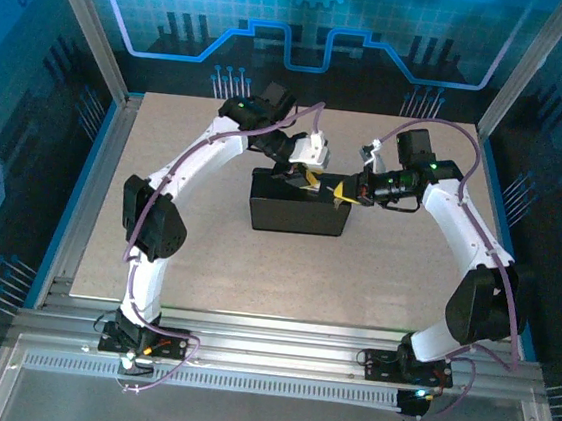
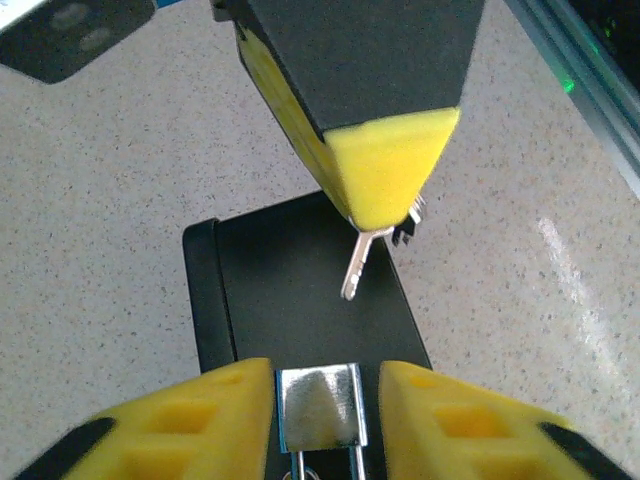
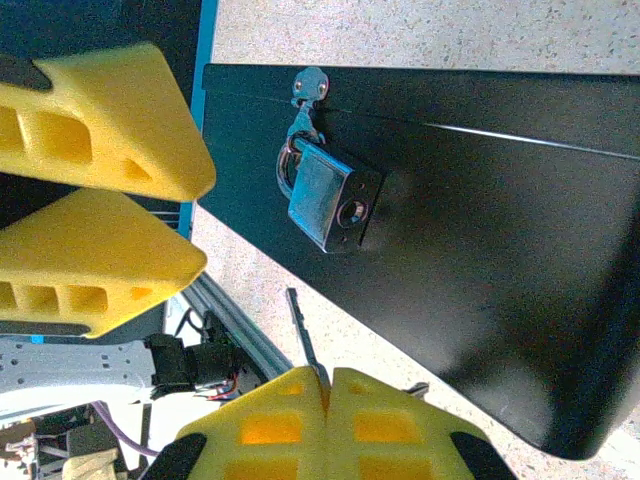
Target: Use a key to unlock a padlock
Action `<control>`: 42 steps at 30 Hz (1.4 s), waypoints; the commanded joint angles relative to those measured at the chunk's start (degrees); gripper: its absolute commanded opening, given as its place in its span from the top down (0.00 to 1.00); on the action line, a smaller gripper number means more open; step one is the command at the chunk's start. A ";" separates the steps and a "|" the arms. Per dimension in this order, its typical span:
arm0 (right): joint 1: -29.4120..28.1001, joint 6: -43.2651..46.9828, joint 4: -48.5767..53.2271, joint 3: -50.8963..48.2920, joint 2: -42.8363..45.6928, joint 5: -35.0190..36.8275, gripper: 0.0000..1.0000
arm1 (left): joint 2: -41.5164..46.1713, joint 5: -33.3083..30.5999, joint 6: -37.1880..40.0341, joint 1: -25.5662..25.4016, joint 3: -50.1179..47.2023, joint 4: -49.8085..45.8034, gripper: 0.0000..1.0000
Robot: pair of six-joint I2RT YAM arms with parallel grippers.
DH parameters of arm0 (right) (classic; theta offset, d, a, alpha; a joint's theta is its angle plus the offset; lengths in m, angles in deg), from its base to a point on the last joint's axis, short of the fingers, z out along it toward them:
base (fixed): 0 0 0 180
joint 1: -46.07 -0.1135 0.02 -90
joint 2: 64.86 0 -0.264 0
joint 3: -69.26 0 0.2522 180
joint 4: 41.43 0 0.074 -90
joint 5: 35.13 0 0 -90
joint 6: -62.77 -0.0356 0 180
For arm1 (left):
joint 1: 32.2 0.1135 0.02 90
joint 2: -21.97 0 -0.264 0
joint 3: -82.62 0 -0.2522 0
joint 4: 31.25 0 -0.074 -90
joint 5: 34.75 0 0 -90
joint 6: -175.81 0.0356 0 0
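key lined up, padlock framed by the other claw
the right gripper is pressed together on the key, with the blade sticking out toward the padlock. the padlock hangs from the hasp on the black box, keyhole facing the key. the left gripper is spread, its fingers flanking the lock body with slim gaps, probably to steady it for insertion.

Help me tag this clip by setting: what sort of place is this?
Probably a robot lab cell or demo booth: an aluminium-framed enclosure, blue circuit-pattern backdrop panels, and two robot arms bolted at the edge of a speckled tabletop.
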 commanded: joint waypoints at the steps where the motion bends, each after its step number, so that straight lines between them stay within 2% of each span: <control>1: 1.23 1.13 1.83 1.54 0.30 -0.21 0.99 | -1.77 0.83 0.72 0.53 3.09 -3.51 0.57; 5: 1.47 1.35 1.88 1.24 0.00 -0.42 0.99 | -4.46 0.29 0.61 0.43 4.41 -5.25 0.49; 13: 1.47 1.52 1.66 1.48 -0.28 -0.86 0.99 | -9.67 -2.39 -0.59 0.16 8.45 -6.54 0.47; 17: 1.48 1.62 1.66 1.32 -0.21 -0.87 0.99 | -10.44 -3.59 -0.57 -0.11 8.60 -7.29 0.50; 22: 1.62 1.75 1.66 1.49 -0.49 -1.08 0.99 | -10.74 -5.06 -0.38 -0.08 8.35 -8.75 0.64; 26: 1.56 2.01 1.81 1.78 -0.56 -1.05 0.99 | -10.85 -5.48 -1.42 -0.35 8.25 -9.12 0.61; 28: 1.56 2.05 1.96 1.75 -0.65 -0.95 0.99 | -10.91 -7.44 -2.01 -0.97 8.25 -9.31 0.57; 30: 1.65 2.05 1.92 1.77 -0.74 -1.10 0.99 | -11.18 -9.72 -2.17 -1.77 8.17 -9.64 0.57; 34: 1.63 2.30 2.01 1.76 -0.57 -1.13 0.99 | -11.84 -9.86 -2.15 -2.17 8.10 -10.43 0.64; 42: 1.78 2.92 2.32 1.45 -0.13 -0.84 0.99 | -10.45 -9.15 -3.15 -2.13 5.96 -7.56 0.88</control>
